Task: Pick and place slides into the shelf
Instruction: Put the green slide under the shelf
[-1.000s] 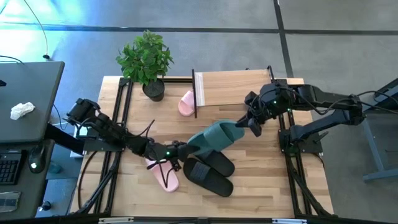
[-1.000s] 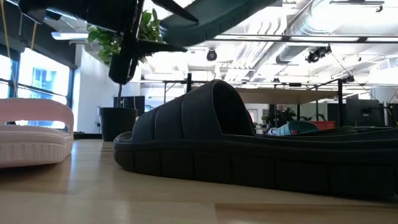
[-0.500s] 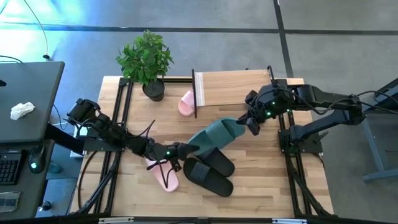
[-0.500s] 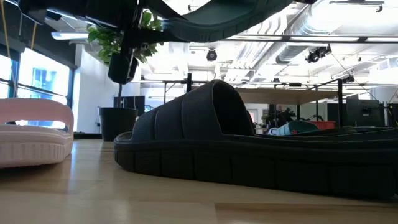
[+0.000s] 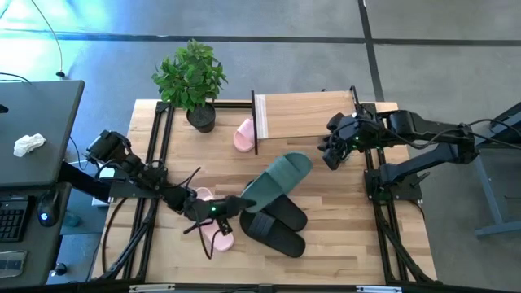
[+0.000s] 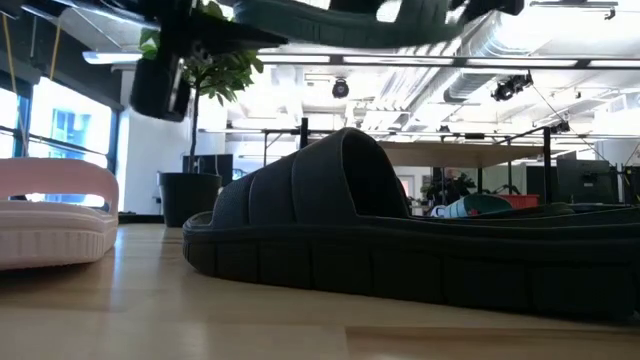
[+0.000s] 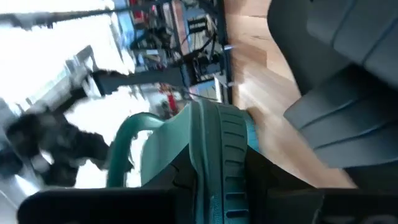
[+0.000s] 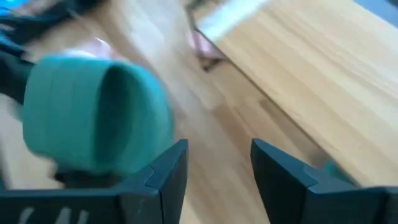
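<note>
**Green slide held up over the table**

Closest to the front edge, two black slides (image 5: 275,224) lie side by side, touching each other. In the low view one black slide (image 6: 400,250) fills most of the picture. At about 9 o'clock from them a pink slide (image 5: 213,230) lies flat on the table (image 5: 350,236).

The left gripper (image 5: 230,205) is held high, near the left end of the black slides. It is closed on the heel end of a green slide (image 5: 277,181), and that slide is up in the air over the black ones. In the left wrist view the green slide (image 7: 211,149) sits between the dark fingers.

Farther back, at about 2 o'clock from the green slide, the right gripper (image 5: 329,156) hangs near the front of the shelf (image 5: 303,115). Its fingers (image 8: 165,171) are spread apart with nothing between them.

The shelf stands at the back of the table. A second pink slide (image 5: 243,135) lies at its left end, at 9 o'clock. A potted plant (image 5: 192,79) stands at the far left corner.
</note>
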`<action>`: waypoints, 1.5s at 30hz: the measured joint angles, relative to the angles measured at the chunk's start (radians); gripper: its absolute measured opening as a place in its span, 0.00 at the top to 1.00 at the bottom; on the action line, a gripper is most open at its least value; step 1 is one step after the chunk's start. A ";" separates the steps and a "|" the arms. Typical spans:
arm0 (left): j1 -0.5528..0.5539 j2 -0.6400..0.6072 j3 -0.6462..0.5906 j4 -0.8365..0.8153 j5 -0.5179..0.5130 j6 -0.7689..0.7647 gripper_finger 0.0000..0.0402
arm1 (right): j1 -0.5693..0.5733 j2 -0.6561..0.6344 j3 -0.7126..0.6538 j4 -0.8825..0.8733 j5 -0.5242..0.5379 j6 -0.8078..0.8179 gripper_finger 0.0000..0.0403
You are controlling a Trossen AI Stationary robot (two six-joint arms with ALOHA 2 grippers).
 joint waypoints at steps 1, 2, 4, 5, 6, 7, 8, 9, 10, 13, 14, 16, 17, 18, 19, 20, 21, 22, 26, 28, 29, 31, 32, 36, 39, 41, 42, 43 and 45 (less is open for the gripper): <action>-0.003 0.000 0.007 -0.012 -0.021 -0.052 0.87 | 0.000 -0.001 0.000 -0.025 0.015 0.001 0.59; -0.005 0.001 0.021 -0.025 -0.050 -0.103 0.87 | 0.003 -0.002 0.000 -0.045 0.029 0.007 0.59; -0.005 0.005 0.069 -0.075 -0.100 -0.198 0.87 | 0.016 -0.003 0.000 -0.097 0.053 0.035 0.59; -0.003 0.015 0.101 -0.109 -0.120 -0.244 0.87 | 0.024 -0.003 0.000 -0.118 0.065 0.046 0.59; -0.003 0.025 0.133 -0.153 -0.132 -0.281 0.88 | 0.035 -0.002 0.000 -0.135 0.075 0.056 0.60; -0.002 0.037 0.166 -0.209 -0.137 -0.314 0.88 | 0.046 -0.002 0.000 -0.152 0.082 0.062 0.60; -0.003 0.057 0.206 -0.261 -0.136 -0.342 0.88 | 0.058 -0.003 0.000 -0.168 0.090 0.069 0.61; -0.002 0.083 0.248 -0.311 -0.124 -0.364 0.88 | 0.072 -0.003 0.000 -0.179 0.106 0.081 0.61; -0.002 0.105 0.286 -0.363 -0.110 -0.387 0.88 | 0.089 -0.002 0.000 -0.191 0.115 0.095 0.61; -0.001 0.181 0.405 -0.506 -0.094 -0.504 0.88 | 0.142 -0.003 0.000 -0.238 0.152 0.146 0.61; 0.005 0.201 0.440 -0.546 -0.074 -0.549 0.88 | 0.159 -0.002 0.000 -0.261 0.157 0.170 0.61; 0.011 0.255 0.514 -0.603 -0.078 -0.660 0.88 | 0.194 -0.003 0.000 -0.304 0.163 0.225 0.61; 0.019 0.276 0.545 -0.626 -0.073 -0.706 0.88 | 0.213 -0.002 -0.001 -0.324 0.163 0.251 0.61; 0.027 0.295 0.574 -0.646 -0.068 -0.746 0.88 | 0.231 -0.002 -0.002 -0.345 0.163 0.277 0.61; 0.033 0.315 0.607 -0.661 -0.069 -0.781 0.88 | 0.249 -0.002 -0.002 -0.362 0.162 0.307 0.61; 0.041 0.332 0.639 -0.668 -0.065 -0.805 0.88 | 0.269 -0.002 -0.002 -0.376 0.159 0.332 0.61; 0.050 0.346 0.668 -0.672 -0.052 -0.824 0.88 | 0.288 -0.002 -0.003 -0.389 0.156 0.356 0.61; 0.058 0.359 0.694 -0.686 -0.043 -0.839 0.88 | 0.307 -0.002 -0.003 -0.401 0.156 0.379 0.61; 0.103 0.422 0.790 -0.759 -0.033 -0.923 0.88 | 0.387 -0.002 -0.003 -0.406 0.157 0.445 0.61; 0.128 0.463 0.834 -0.775 -0.008 -0.984 0.88 | 0.430 -0.002 -0.003 -0.406 0.156 0.473 0.61; 0.137 0.475 0.844 -0.787 0.017 -0.999 0.88 | 0.449 -0.001 -0.003 -0.406 0.157 0.485 0.61; 0.154 0.510 0.868 -0.803 -0.013 -1.018 0.88 | 0.486 -0.001 -0.003 -0.407 0.167 0.506 0.61; 0.163 0.532 0.885 -0.788 -0.013 -1.023 0.88 | 0.504 0.001 -0.003 -0.406 0.179 0.514 0.61; 0.195 0.595 0.946 -0.777 -0.043 -1.033 0.88 | 0.569 0.015 -0.003 -0.406 0.244 0.544 0.61; 0.217 0.641 0.986 -0.796 -0.055 -1.033 0.88 | 0.605 0.038 -0.003 -0.407 0.266 0.551 0.61; 0.237 0.673 1.015 -0.783 -0.040 -1.041 0.88 | 0.629 0.058 -0.003 -0.406 0.268 0.552 0.61; 0.246 0.685 1.026 -0.791 -0.049 -1.044 0.88 | 0.637 0.067 -0.003 -0.407 0.273 0.554 0.61; 0.255 0.699 1.040 -0.793 -0.068 -1.048 0.88 | 0.644 0.078 -0.003 -0.407 0.279 0.554 0.61; 0.277 0.720 1.060 -0.789 -0.064 -1.049 0.88 | 0.663 0.104 -0.003 -0.406 0.281 0.554 0.61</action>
